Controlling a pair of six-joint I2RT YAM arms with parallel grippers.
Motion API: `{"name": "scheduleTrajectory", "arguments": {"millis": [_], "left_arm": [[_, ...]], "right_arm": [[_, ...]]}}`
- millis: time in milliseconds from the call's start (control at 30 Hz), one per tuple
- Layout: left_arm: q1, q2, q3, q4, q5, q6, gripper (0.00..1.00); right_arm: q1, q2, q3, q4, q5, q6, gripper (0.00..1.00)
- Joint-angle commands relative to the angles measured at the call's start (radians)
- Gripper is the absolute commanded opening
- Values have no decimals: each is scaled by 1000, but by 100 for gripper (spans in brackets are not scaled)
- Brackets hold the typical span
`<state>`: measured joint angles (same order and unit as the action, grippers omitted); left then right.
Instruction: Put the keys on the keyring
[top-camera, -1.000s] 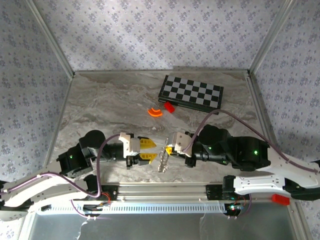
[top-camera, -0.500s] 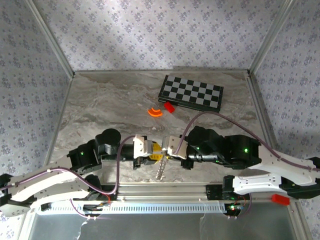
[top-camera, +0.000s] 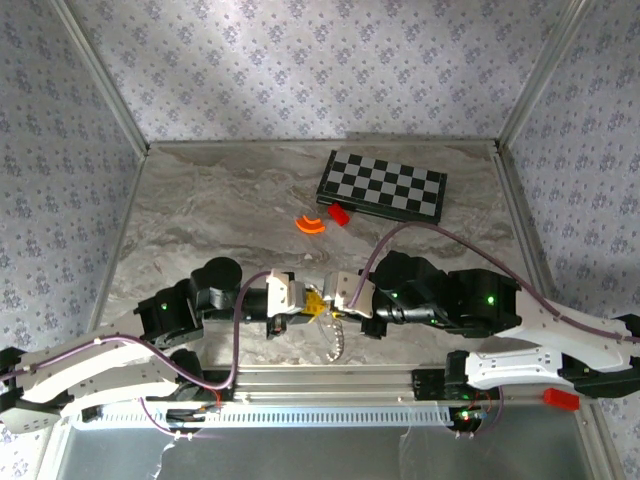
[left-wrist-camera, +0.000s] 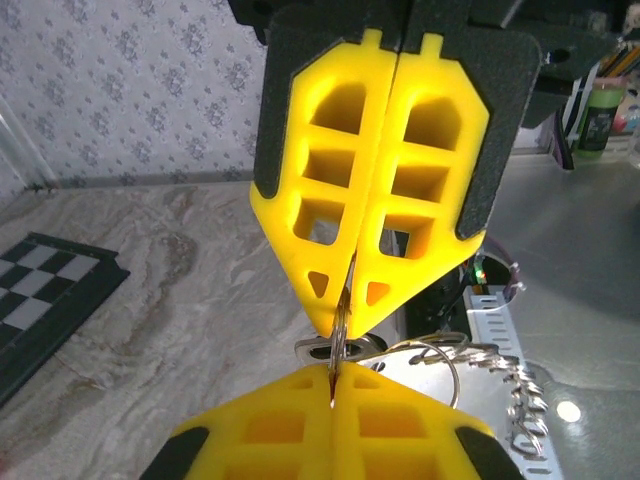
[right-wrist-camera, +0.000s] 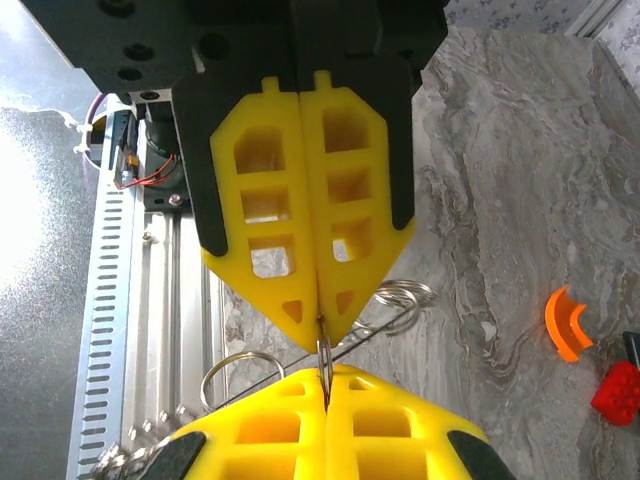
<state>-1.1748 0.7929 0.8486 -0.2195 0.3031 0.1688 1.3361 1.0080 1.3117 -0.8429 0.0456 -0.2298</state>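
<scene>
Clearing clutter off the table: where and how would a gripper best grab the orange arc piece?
Probably across its band at mid-arc, coming straight down. The orange arc piece seems to lie flat on the table, apart from the red block, so its inner and outer curved walls offer opposed faces.

Free to pass over bare marble across the left half and centre of the table, and on the right side nearer than the board. Blocked far right-of-centre by the checkerboard, with the red block at its near-left corner and the orange arc just beside that. Jammed at near-edge middle by left gripper and right gripper, tip to tip, both pinched on the keyring, no gap between. Fouled below them by the chain dangling toward the rail. Fouled overhead by purple cables arching over both arms. Boxed in by walls on three sides.
</scene>
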Motion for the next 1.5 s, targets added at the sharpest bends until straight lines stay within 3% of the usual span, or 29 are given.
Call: {"name": "scheduleTrajectory", "arguments": {"millis": [0, 133, 267, 367, 900, 1067, 1133, 1200, 1467], "left_arm": [[-8, -21, 26, 49, 17, -7, 0], [-8, -58, -6, 118, 32, -37, 0], [-8, -81, -26, 187, 63, -67, 0], [-9, -83, -35, 225, 76, -73, 0], [-7, -83, -136, 503, 134, -190, 0], [-8, -63, -87, 386, 78, -161, 0], [-9, -49, -54, 298, 44, -126, 28], [-9, -45, -42, 247, 13, -94, 37], [-9, -27, 4, 120, -35, -12, 27]], "right_arm": [[-1, 3, 10, 14, -18, -11, 0], [0, -3, 8, 26, -23, -5, 1], [0, -22, -12, 53, -46, 20, 15], [-2, -38, -35, 86, -77, 32, 17], [-8, -91, -79, 174, -97, 17, 0], [-8, -81, -58, 136, -73, -2, 0], [-8, -61, -37, 98, -60, -19, 0], [-6, -35, -9, 57, -45, -33, 0], [-5, 32, 77, -41, -31, -65, 0]]}}
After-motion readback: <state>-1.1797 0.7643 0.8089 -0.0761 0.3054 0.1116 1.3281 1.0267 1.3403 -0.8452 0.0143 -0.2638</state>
